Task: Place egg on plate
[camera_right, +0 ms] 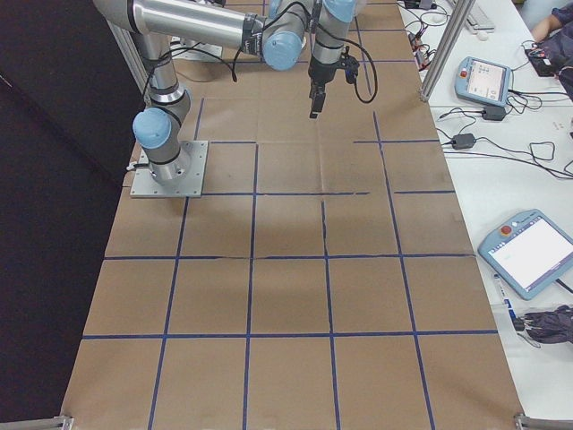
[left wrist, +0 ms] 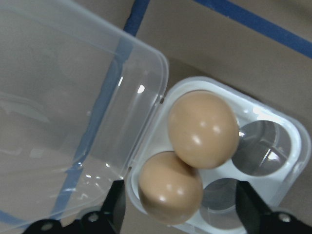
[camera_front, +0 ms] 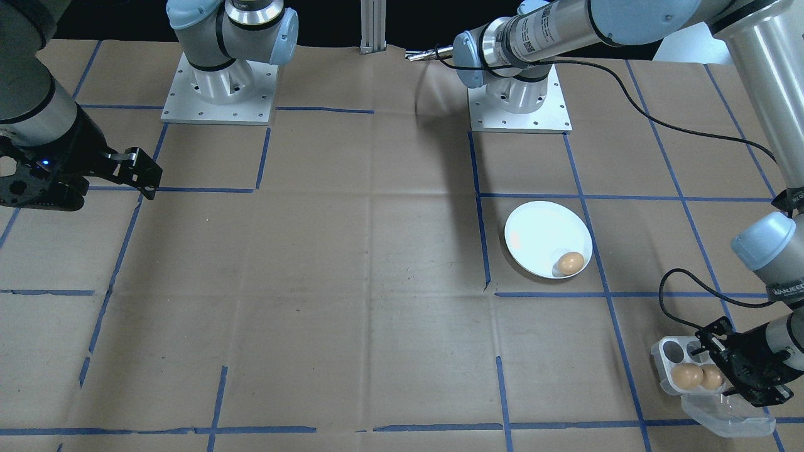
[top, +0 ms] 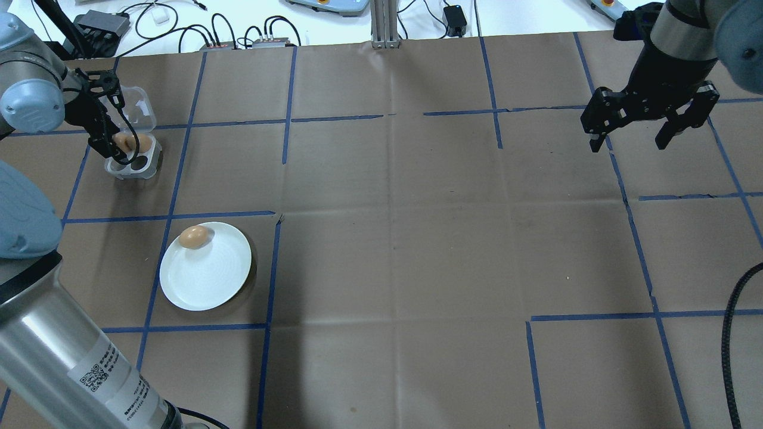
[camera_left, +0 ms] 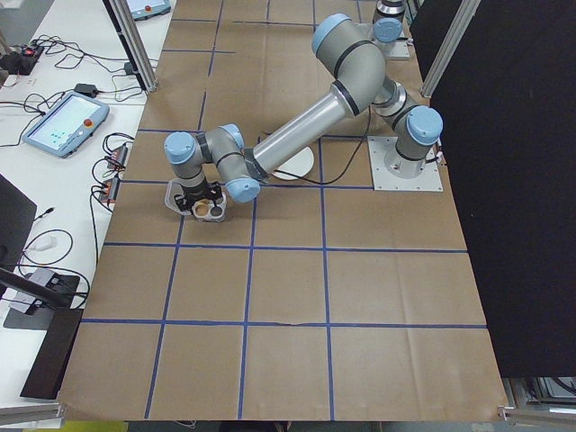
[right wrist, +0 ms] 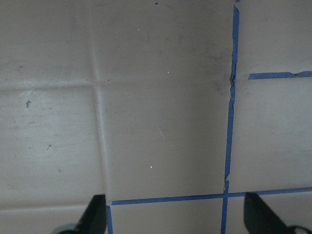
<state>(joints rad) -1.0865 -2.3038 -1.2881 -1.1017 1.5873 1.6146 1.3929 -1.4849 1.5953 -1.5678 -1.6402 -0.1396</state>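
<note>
The white plate (top: 208, 280) (camera_front: 537, 235) lies on the robot's left side of the table, with one brown egg (top: 194, 236) (camera_front: 570, 262) near its rim. Farther out stands a small four-cup egg tray (top: 152, 170) (left wrist: 290, 168). It holds two brown eggs (left wrist: 202, 127) (left wrist: 170, 187) side by side, and its other two cups are empty. My left gripper (left wrist: 180, 214) (top: 110, 142) hovers open over the tray, its fingers either side of the nearer egg. My right gripper (top: 632, 140) (right wrist: 175, 219) hangs open above bare paper, far from the eggs.
The tray's clear lid (left wrist: 63, 107) (camera_front: 728, 417) lies flipped open beside it, toward the table edge. Brown paper with blue tape lines (top: 274, 268) covers the table. The two arm bases (camera_front: 520, 100) (camera_front: 220, 88) stand at the robot's side.
</note>
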